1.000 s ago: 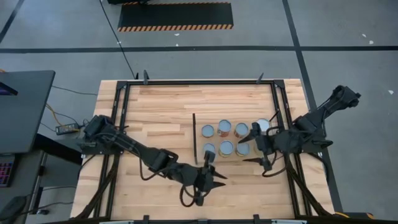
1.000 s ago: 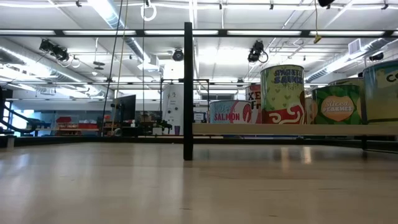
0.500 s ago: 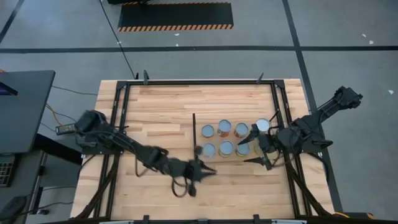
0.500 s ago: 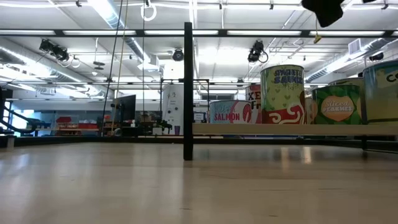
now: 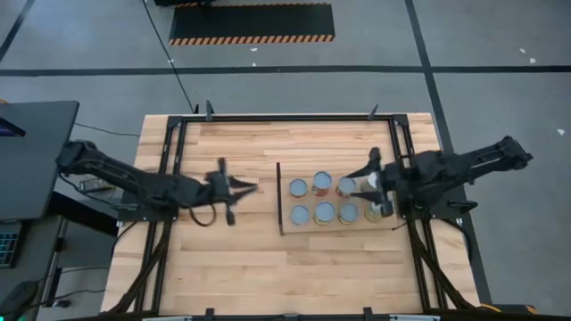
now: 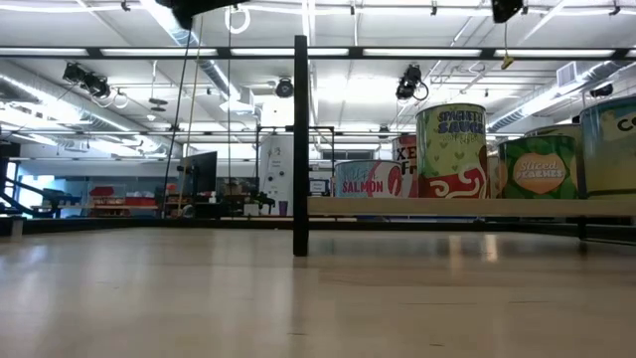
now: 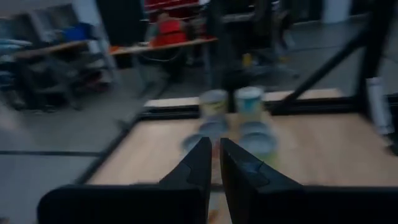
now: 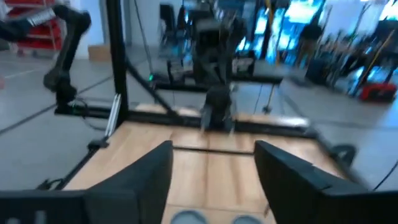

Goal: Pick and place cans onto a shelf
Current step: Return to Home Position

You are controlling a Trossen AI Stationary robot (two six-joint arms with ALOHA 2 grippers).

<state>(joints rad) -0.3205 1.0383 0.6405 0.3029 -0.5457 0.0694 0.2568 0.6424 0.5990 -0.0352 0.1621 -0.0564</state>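
Legible only in the low view, on side labels of the cans standing along the shelf (image 6: pixel 348 206). "SALMON" in white on the blue-and-red can (image 6: pixel 366 179). "SAUCE" on the tall green can (image 6: pixel 450 139), below a smaller line too fine to read. "Sliced PEACHES" on the darker green can (image 6: pixel 537 167). Red "XE" above "Fr" on the white can (image 6: pixel 404 157) — both cut off by the tall one. Pale "C" on the edge can (image 6: pixel 611 139), the rest out of frame.

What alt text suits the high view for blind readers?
Two rows of small round tins with blue-grey tops stand on a pale wood shelf. The right gripper is above their right end; the left gripper is over the planked wooden tabletop.
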